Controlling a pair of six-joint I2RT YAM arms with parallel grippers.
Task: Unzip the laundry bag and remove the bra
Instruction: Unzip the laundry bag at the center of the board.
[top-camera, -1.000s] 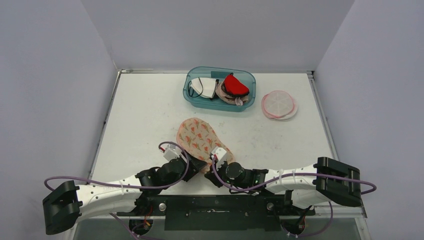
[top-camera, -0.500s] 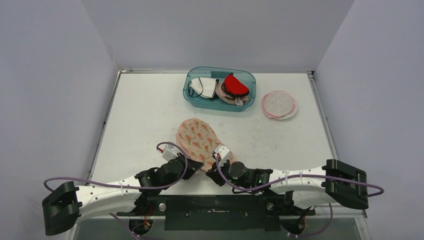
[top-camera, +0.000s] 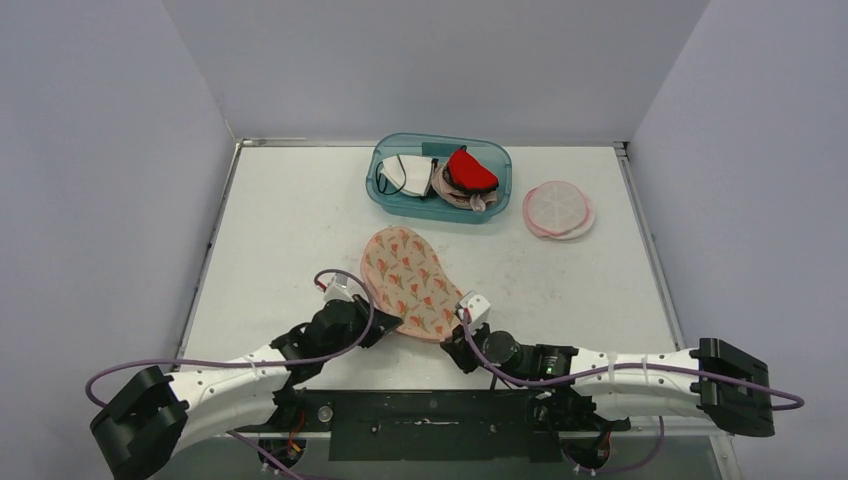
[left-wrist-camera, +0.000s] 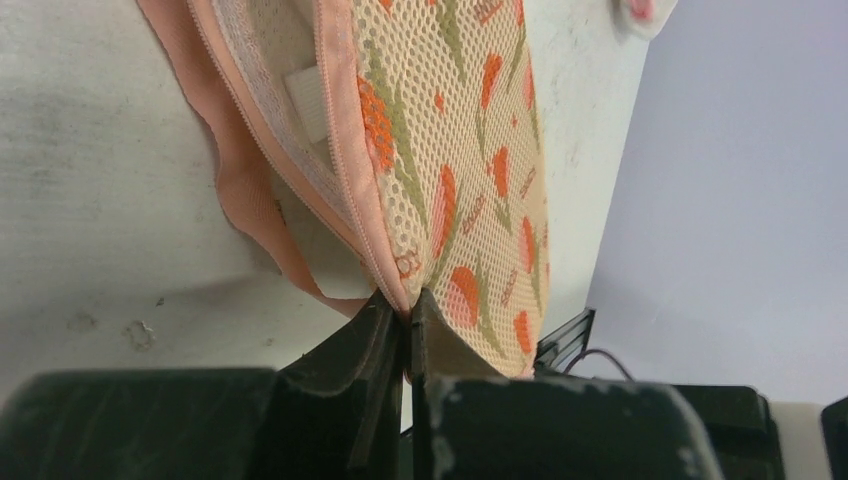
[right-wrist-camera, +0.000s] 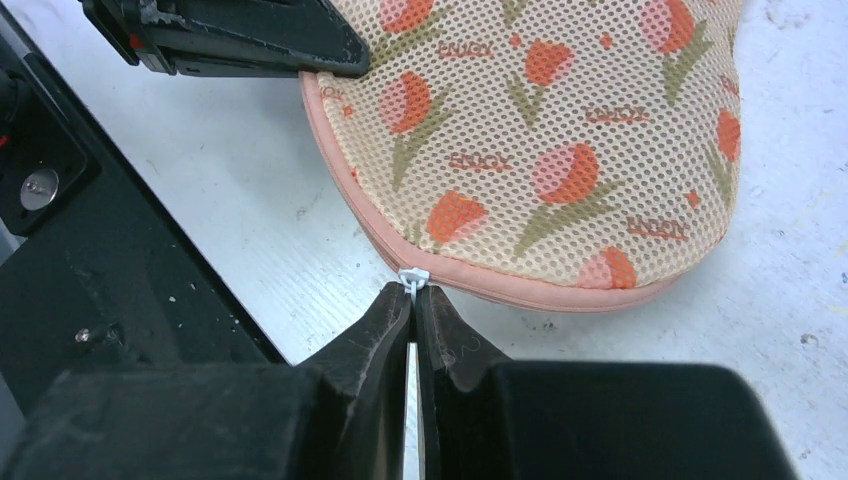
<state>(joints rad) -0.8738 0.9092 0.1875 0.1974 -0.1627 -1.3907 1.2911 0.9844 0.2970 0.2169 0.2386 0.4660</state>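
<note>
Near the front of the table (top-camera: 280, 220), the left gripper (left-wrist-camera: 408, 310) pinches the laundry bag (left-wrist-camera: 450, 150) seam (jaws nearly touching); the right gripper (right-wrist-camera: 412, 297) clamps its zipper pull (right-wrist-camera: 413, 276).

A white table (top-camera: 290, 230) is seen, enclosed on three sides by plain grey-lilac walls (top-camera: 430, 60). Its surface is marked with faint scuffs and small dark specks. A teal see-through bin (top-camera: 440, 140) is set near the far edge, about the middle. Garments are piled inside it: a white one (top-camera: 410, 175) with a black strap at the left, a red one (top-camera: 470, 170) on top at the right, and a beige one (top-camera: 462, 200) under the red. A round pink-rimmed disc (top-camera: 558, 208) is laid flat just beside the bin, to its right, apart from it.
</note>
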